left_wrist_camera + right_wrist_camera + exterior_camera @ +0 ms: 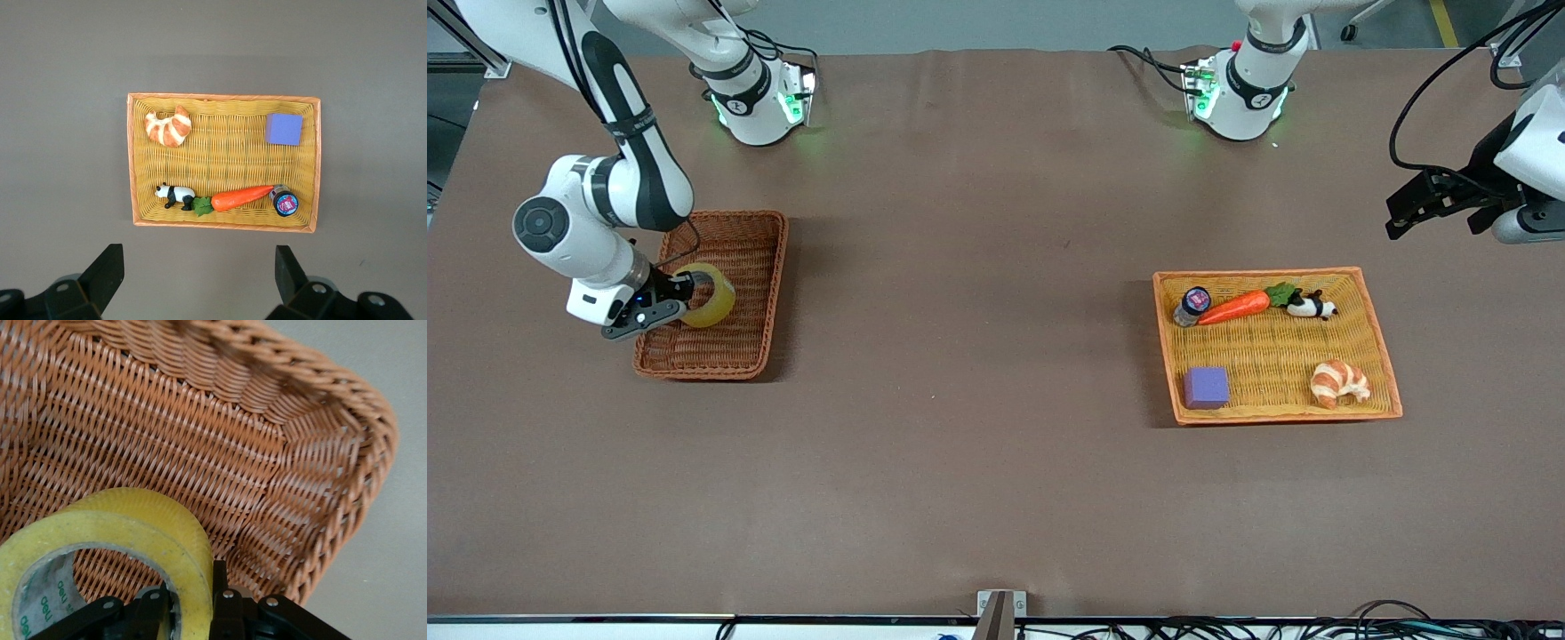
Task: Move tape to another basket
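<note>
The yellowish tape roll point(711, 298) is held roughly flat inside the reddish-brown wicker basket point(743, 244) at the right arm's end of the table. My right gripper point(687, 291) is shut on the roll's wall, one finger inside the grey core and one outside. The right wrist view shows the tape point(133, 520) in the right gripper point(193, 600) just above the basket's woven floor point(200, 440). I cannot tell whether the roll touches the floor. My left gripper point(1403, 218) is open and empty, up in the air at the left arm's end; it also shows in the left wrist view point(200, 260).
The orange-yellow shallow tray point(1165, 356) lies toward the left arm's end and holds a carrot point(1234, 307), a small jar point(1192, 304), a panda figure point(1309, 307), a purple block point(1207, 388) and a croissant point(1338, 382). The left wrist view shows the tray point(223, 97) from above.
</note>
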